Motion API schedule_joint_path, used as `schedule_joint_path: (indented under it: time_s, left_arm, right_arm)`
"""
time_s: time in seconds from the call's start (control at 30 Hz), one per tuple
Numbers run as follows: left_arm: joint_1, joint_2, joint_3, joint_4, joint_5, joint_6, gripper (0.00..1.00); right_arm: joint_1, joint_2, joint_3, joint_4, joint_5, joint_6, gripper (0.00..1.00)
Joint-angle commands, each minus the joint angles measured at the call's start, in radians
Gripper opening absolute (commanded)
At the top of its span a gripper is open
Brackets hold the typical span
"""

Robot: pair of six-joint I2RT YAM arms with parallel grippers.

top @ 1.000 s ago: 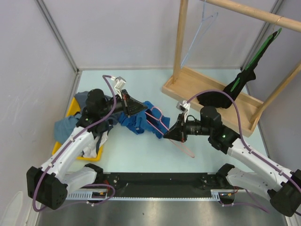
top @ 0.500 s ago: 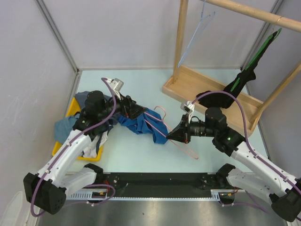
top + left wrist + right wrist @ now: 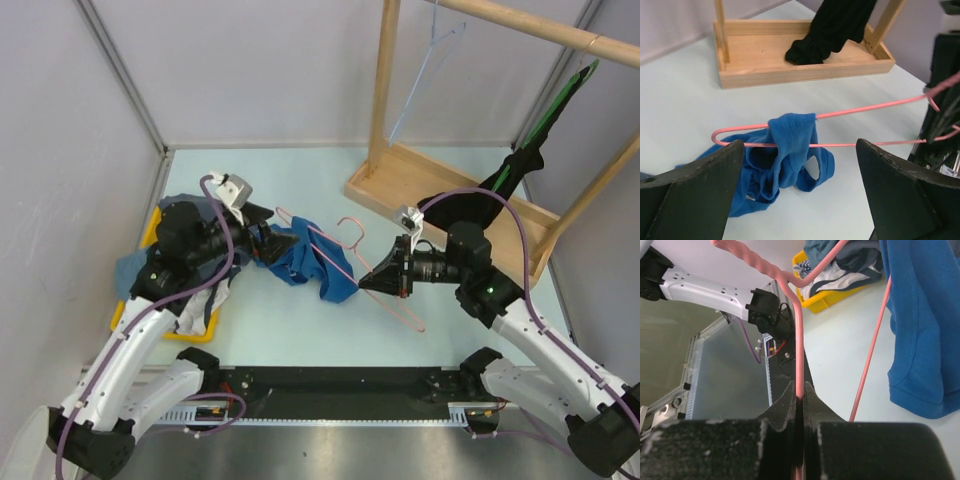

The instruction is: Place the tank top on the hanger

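Presently, entry by entry.

Right tool (image 3: 799,396): is clamping tight on the thin pink wire hanger (image 3: 798,340), triangular with a curved hook, gripping just below its twisted neck. By the pose, it is holding the frame off the desk (image 3: 300,180) and roughly level. One rounded shoulder is pointing toward 9 o'clock in the top view, likely so that fabric can be threaded on.

Bright royal-blue sleeveless tank top (image 3: 305,262): is hanging at 9 o'clock of that tool, between the two arms. A bunched strap portion is draping over both wires near the hanger's rounded end, and the rest is sagging onto the pale desk. Only part seems to be on; the other shoulder is looking unthreaded.

Left tool (image 3: 800,144): is standing wide apart, its dark wedge-shaped fingers (image 3: 695,195) framing the fabric and gripping nothing. It is probably lining up for a fresh hold on the loose cloth.

Materials: the wire is reading as stiff, smooth and slim. The knit is reading as soft, limp and matte, folding into hemmed loops, and is liable to slide along the wire.

At 1 o'clock on the desk, a light wooden rack (image 3: 400,180) is carrying black cloth (image 3: 835,25). At 9 o'clock, a yellow tray (image 3: 150,233) is holding other crumpled garments.
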Motion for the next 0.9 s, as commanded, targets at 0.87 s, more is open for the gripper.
schedule_joint_path:
  time_s: [0.87]
  left_arm:
    - [-0.079,0.133,0.101,-0.074,0.379,0.34,0.99]
  right_arm:
    - [-0.093,0.074,0.07,0.199,-0.401,0.125,0.0]
